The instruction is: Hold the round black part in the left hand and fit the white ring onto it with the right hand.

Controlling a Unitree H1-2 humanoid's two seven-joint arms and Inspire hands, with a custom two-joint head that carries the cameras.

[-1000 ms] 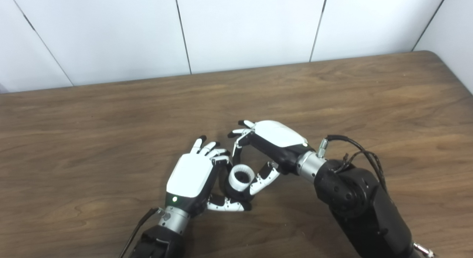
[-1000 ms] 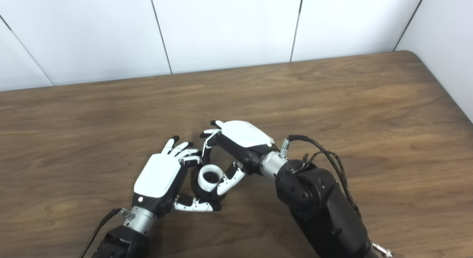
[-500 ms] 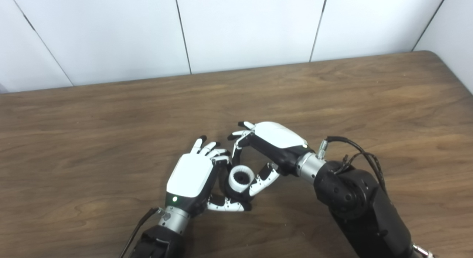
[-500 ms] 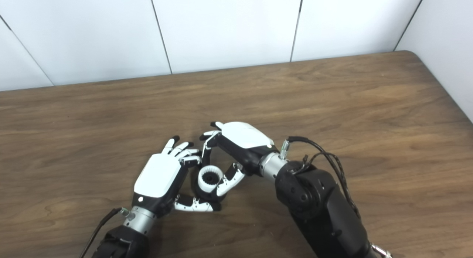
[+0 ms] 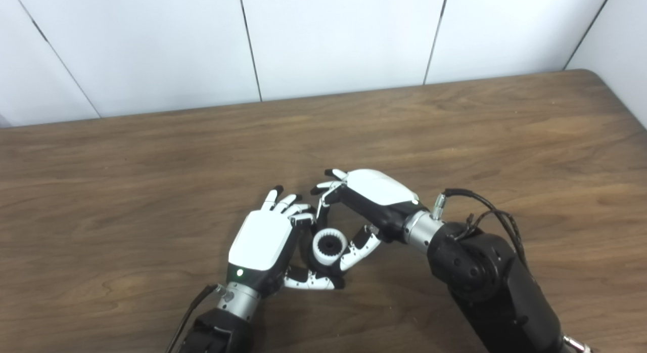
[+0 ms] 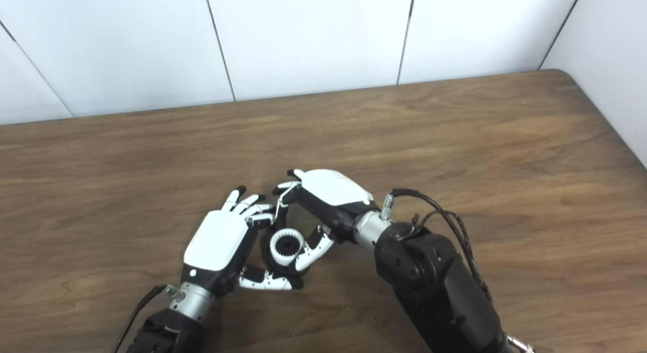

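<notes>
item: wooden surface, brown grain, white panelled wall behind the far edge. nothing else lay on it besides the two arms and the parts they held.

item: left hand, near centre, back of the hand up, fingers curled round toward the right. it grasped the round black part, which showed only as a dark rim below and beside the ring; the thumb lay along the near side under it.

item: white ring, sitting on top of the black part, open end up, with dark ridged teeth visible inside the bore. it appeared level and low on the part; whether it was pressed fully home could not be told from either view.

item: right hand, reaching in from the right, arched over the ring. its thumb touched the ring's right side and a fingertip came down at the far side, so it looked closed on the ring in a light pinch, though the exact contact at the far side was partly hidden by the left hand's fingers.

status: black part held in the left hand, done. ring brought to the part and set over it, done as far as could be seen. judged remaining: a last press or check that the ring was seated all round, then release by the right hand. the task looked close to its end.
</notes>
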